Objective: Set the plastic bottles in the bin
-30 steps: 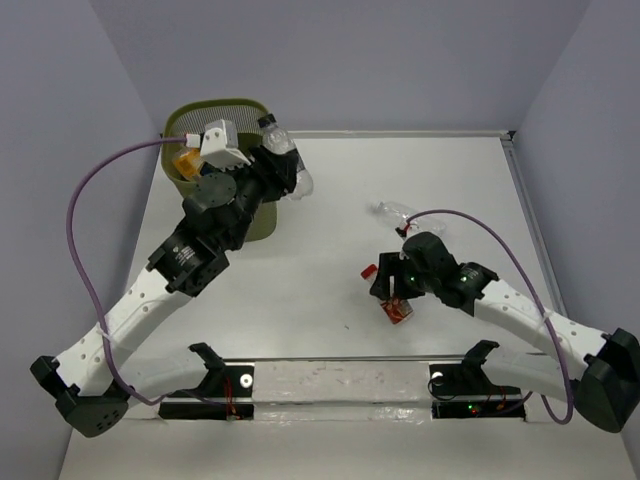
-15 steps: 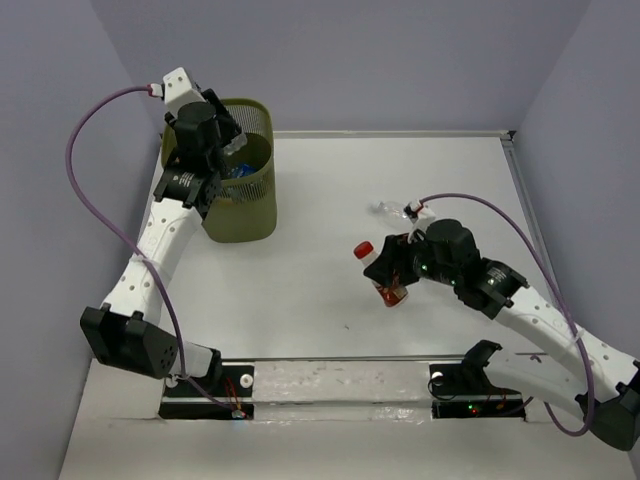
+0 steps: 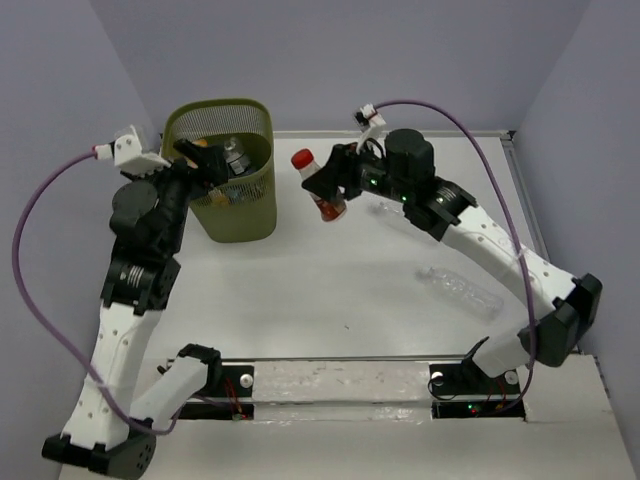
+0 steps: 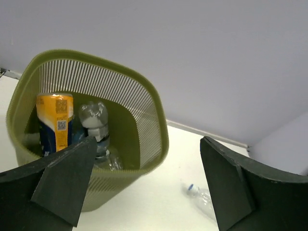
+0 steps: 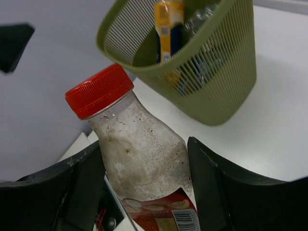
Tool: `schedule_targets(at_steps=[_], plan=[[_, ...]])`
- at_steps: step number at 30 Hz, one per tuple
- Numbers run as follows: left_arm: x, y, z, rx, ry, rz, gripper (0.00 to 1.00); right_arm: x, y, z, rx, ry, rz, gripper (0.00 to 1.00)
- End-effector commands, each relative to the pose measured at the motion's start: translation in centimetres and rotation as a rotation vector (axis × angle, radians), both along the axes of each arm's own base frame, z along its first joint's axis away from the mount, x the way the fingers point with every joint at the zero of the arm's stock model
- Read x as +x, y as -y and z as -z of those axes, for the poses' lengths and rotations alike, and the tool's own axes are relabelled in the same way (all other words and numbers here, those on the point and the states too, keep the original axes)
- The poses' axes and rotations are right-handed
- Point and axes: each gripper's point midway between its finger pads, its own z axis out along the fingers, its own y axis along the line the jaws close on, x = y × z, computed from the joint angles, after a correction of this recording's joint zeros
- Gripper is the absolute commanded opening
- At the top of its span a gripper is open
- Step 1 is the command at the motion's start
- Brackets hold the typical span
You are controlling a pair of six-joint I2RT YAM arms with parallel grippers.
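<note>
The olive-green bin point(image 3: 243, 215) stands at the back left with bottles and a can inside. My left gripper point(image 3: 203, 160) hovers open and empty over its left rim. In the left wrist view the gripper point(image 4: 148, 142) looks into the bin point(image 4: 160, 126) at an orange-labelled can point(image 4: 55, 119) and a clear bottle point(image 4: 96, 120). My right gripper point(image 3: 335, 178) is shut on a red-capped bottle point(image 3: 326, 205), held in the air just right of the bin. The right wrist view shows this bottle point(image 5: 139, 154) between the fingers of the gripper point(image 5: 144, 144), tilted, with the bin point(image 5: 216, 82) beyond.
A clear crinkled bottle point(image 3: 460, 290) lies on the white table right of centre; it also appears as a blue-capped bottle point(image 4: 202, 197) in the left wrist view. Grey walls close in the table at the back and sides. A purple cable loops off each arm.
My left gripper has opened over the bin and let go of its clear bottle, and the arm has swung left. My right arm has carried the red-capped bottle from mid-table up beside the bin.
</note>
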Motion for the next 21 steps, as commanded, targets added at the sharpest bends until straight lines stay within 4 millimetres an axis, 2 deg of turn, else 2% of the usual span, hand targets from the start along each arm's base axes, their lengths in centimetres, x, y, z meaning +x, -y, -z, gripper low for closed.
schedule_targets(at_steps=[1, 2, 3, 4, 6, 7, 8, 9, 10, 11, 12, 14, 15, 17, 18, 19, 20, 21], plan=[[-4.0, 0.7, 2.9, -0.002, 0.022, 0.096, 0.99, 2.1, -4.6, -7.1, 0.123, 0.156, -0.072, 0.07], [-4.7, 0.7, 3.6, -0.009, 0.021, 0.101, 0.99, 2.8, -5.3, -7.7, 0.134, 0.169, -0.067, 0.07], [-6.4, 0.4, 3.2, -0.024, 0.065, 0.111, 0.99, 3.2, -6.3, -8.5, 0.149, 0.192, -0.072, 0.07], [-6.7, 0.6, 4.9, -0.029, 0.047, 0.125, 0.99, 4.3, -7.9, -9.5, 0.165, 0.22, -0.075, 0.07], [-8.2, 0.3, 4.9, -0.044, 0.085, 0.129, 0.99, 6.1, -9.2, -10.2, 0.181, 0.24, -0.054, 0.07], [-8.4, 0.6, 5.8, -0.042, 0.058, 0.135, 0.99, 8.0, -11.0, -8.1, 0.161, 0.219, -0.052, 0.07], [-8.5, 0.8, 5.9, -0.037, 0.055, 0.141, 0.99, 7.8, -11.5, -11.4, 0.216, 0.275, -0.056, 0.07], [-8.8, 1.0, 6.0, -0.038, 0.054, 0.152, 0.99, 8.4, -12.1, -11.8, 0.227, 0.289, -0.054, 0.07], [-8.9, 1.3, 6.5, -0.032, 0.045, 0.162, 0.99, 9.0, -12.6, -12.0, 0.232, 0.295, -0.051, 0.07], [-9.1, 1.9, 6.8, -0.022, 0.04, 0.189, 0.99, 10.5, -14.0, -9.9, 0.213, 0.279, -0.049, 0.07], [-9.3, 1.9, 7.0, -0.025, 0.036, 0.189, 0.99, 10.5, -13.8, -12.6, 0.262, 0.33, -0.036, 0.07], [-9.4, 2.1, 7.8, -0.018, 0.023, 0.19, 0.99, 11.4, -14.5, -12.5, 0.283, 0.345, -0.025, 0.07], [-9.6, 2.0, 7.9, -0.014, 0.026, 0.187, 0.99, 12.1, -15.2, -11.3, 0.286, 0.324, -0.023, 0.07], [-9.7, 1.9, 8.1, -0.015, 0.026, 0.178, 0.99, 12.3, -15.8, -11.4, 0.327, 0.339, -0.035, 0.1], [-9.9, 2.3, 8.2, -0.021, 0.03, 0.202, 0.99, 12.5, -16.2, -10.9, 0.336, 0.331, -0.042, 0.15], [-10.0, 2.6, 7.9, -0.026, 0.041, 0.216, 0.99, 12.6, -16.2, -11.5, 0.359, 0.352, -0.043, 0.22], [-10.1, 2.9, 7.8, -0.03, 0.046, 0.232, 0.99, 12.6, -16.3, -11.5, 0.364, 0.359, -0.044, 0.46], [-10.0, 3.1, 7.9, -0.033, 0.044, 0.244, 0.99, 12.2, -16.8, -11.5, 0.365, 0.363, -0.056, 0.57]])
